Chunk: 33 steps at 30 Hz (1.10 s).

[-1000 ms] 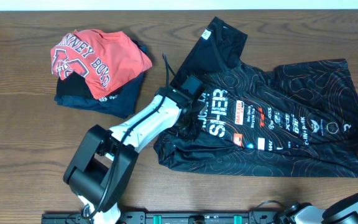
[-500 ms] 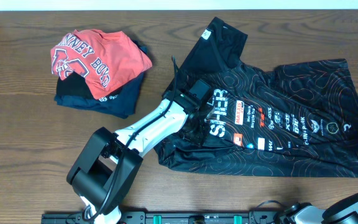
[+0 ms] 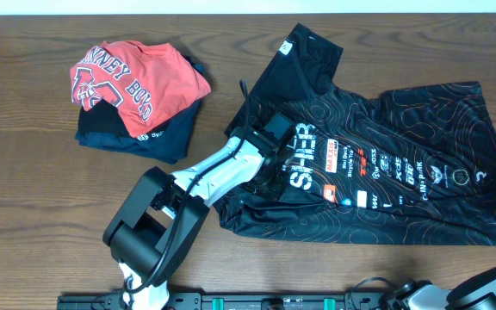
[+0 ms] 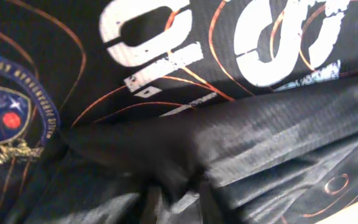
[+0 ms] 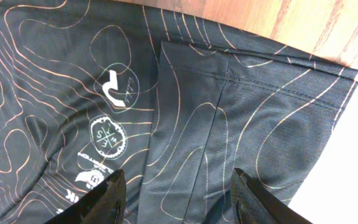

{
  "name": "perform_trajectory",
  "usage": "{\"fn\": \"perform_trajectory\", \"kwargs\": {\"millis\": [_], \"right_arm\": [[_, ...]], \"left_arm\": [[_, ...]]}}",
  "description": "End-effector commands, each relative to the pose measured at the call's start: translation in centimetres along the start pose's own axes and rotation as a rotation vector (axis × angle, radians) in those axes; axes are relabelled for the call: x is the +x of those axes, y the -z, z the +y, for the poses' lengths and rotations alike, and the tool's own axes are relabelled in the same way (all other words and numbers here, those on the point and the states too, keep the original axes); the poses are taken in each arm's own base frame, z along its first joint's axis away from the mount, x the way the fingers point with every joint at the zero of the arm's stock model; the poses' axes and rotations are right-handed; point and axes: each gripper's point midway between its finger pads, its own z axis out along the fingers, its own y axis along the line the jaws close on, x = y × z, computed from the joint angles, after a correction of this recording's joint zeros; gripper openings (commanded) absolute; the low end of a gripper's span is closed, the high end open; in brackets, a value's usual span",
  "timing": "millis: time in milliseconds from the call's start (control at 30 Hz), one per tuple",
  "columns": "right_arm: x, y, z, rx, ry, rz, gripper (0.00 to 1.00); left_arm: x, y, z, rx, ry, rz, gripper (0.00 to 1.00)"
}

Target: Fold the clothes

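**Left arm pinches the jersey near its lettering; right waits over the right-hand edge**

The black jersey (image 3: 386, 164) lies spread printed side up across the right half of the surface (image 3: 41, 198), one sleeve pointing to the far edge and the cloth near its white lettering rumpled. Its near side is already folded over the print.

At that rumpled spot the left fingers (image 4: 205, 205) are clenched on a raised ridge of the black cloth, just beside the lettering. The cloth peaks up into them, so I take it as a real pinch, probably meant to lift or drag that side over.

The right fingers (image 5: 114, 196) stand apart with nothing between them. They hang over a seamed edge panel of the jersey, near its corner where bare wood shows, likely waiting to take that corner.

Well apart on the left sits a red T-shirt (image 3: 136, 77) piled on a folded navy garment (image 3: 158, 138), both out of reach of the fold.
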Motion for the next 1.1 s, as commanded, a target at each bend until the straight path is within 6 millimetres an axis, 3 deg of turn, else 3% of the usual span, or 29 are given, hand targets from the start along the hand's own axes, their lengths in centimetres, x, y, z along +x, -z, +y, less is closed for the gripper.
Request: {"fn": "perform_trajectory", "kwargs": {"millis": [0,367,533,733,1067], "right_arm": [[-0.6,0.7,0.8,-0.02,0.009,-0.022,0.52],[-0.6,0.7,0.8,-0.02,0.001,-0.023,0.52],[-0.6,0.7,0.8,-0.02,0.002,-0.023,0.52],[-0.7,0.7,0.8,-0.021,0.002,-0.024,0.52],[-0.7,0.7,0.8,-0.021,0.002,-0.024,0.52]], "left_arm": [[0.5,-0.4,0.3,-0.009,0.0,0.025,0.06],[-2.2,6.9,-2.1,0.023,-0.031,-0.115,0.06],[-2.5,7.1,-2.2,0.025,-0.039,-0.131,0.06],[-4.4,7.4,-2.4,0.027,-0.074,-0.211,0.06],[-6.5,8.6,-0.8,-0.093,-0.119,-0.297,0.06]]}}
